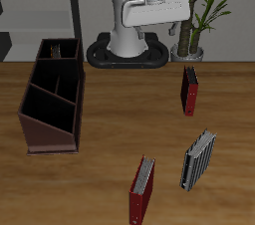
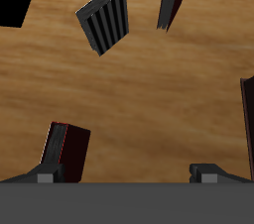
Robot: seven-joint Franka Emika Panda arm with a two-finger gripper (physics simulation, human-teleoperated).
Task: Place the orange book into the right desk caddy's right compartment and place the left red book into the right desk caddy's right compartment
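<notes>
On the table, left red book (image 1: 189, 91), right desk caddy (image 1: 53, 96)

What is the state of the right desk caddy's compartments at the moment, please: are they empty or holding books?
Empty, as far as they show. The exterior view looks down into the right desk caddy and shows only bare dividers, with three books standing out on the table.

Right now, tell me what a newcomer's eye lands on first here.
The big dark maroon desk caddy with its inner dividers dominates one end of the wooden table. Three slim books stand apart from it: a dark-red one farther back, a grey-and-black striped one and a red one near the front edge.
</notes>
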